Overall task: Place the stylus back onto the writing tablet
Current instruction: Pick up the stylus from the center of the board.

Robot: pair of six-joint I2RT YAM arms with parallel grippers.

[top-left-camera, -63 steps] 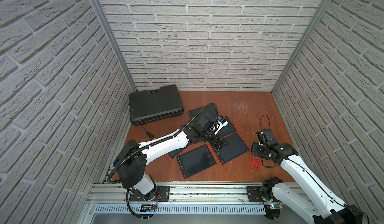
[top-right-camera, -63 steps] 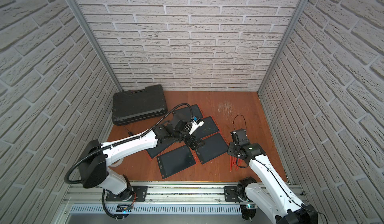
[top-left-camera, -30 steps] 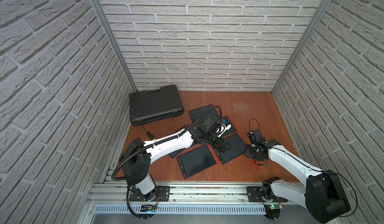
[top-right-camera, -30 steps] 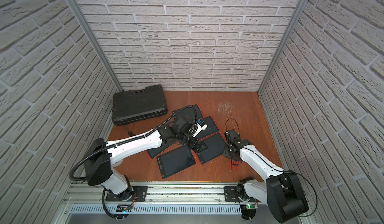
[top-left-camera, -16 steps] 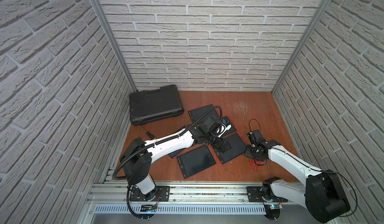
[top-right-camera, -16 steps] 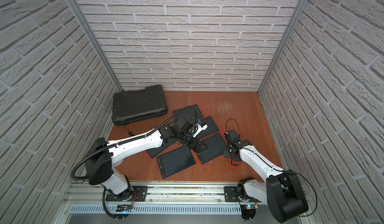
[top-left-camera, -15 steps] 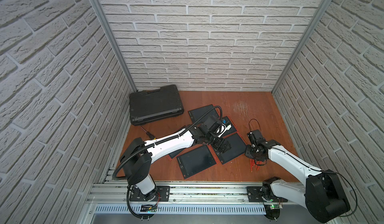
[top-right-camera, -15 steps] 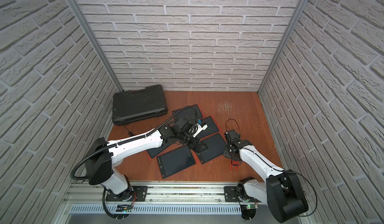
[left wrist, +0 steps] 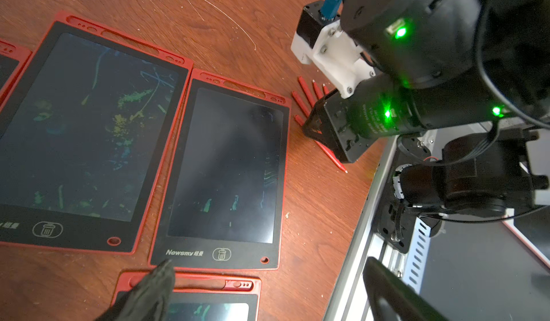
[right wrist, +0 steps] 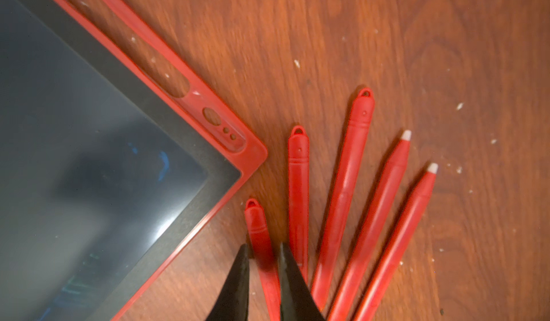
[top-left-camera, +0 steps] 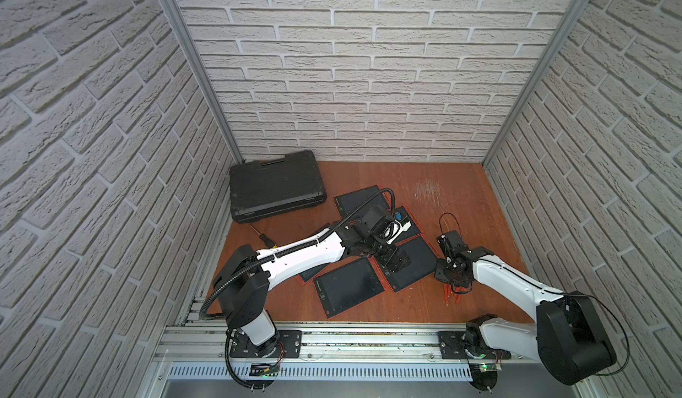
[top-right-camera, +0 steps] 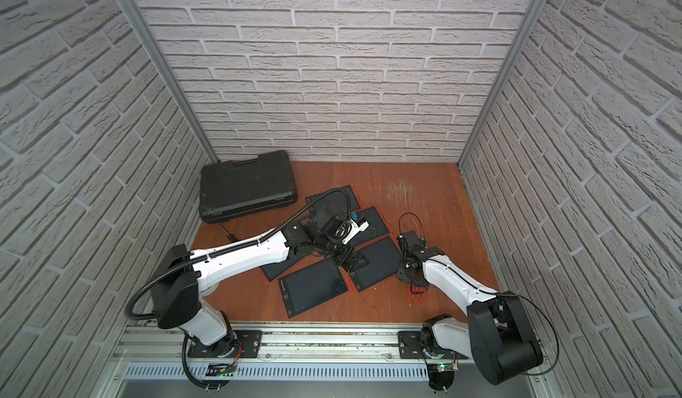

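Pinch on, right beside the writing tablet [right wrist: 104,156]: right gripper [right wrist: 263,246] narrowed down around one red stylus [right wrist: 256,218], black fingertips [right wrist: 238,275] seemingly pressed to both flanks, stylus flat on the wooden table [right wrist: 387,37], just off the tablet's corner. Tight spot, with that corner on one side and a neighbour on the other. Fanned out on the side away from the tablet, four more styluses [right wrist: 360,156], untouched.

Grasp step, by the look of things, with nothing lifted yet. Next call: straight up and clear of the fan without dragging a neighbour along, then across to the long pen slot [right wrist: 169,75] in the tablet's red frame, lined up lengthwise and pressed home. Likely snag: thin, slick plastic, easy to twist in so fine a grip.

Further on, over the tablet's button end, left gripper [top-left-camera: 395,263] spread fully wide, holding nothing, just hovering. Just beside that same end, another tablet [left wrist: 208,307] with an empty slot. Furthest from the tablet, black case [top-left-camera: 275,184], lid down, out of play.
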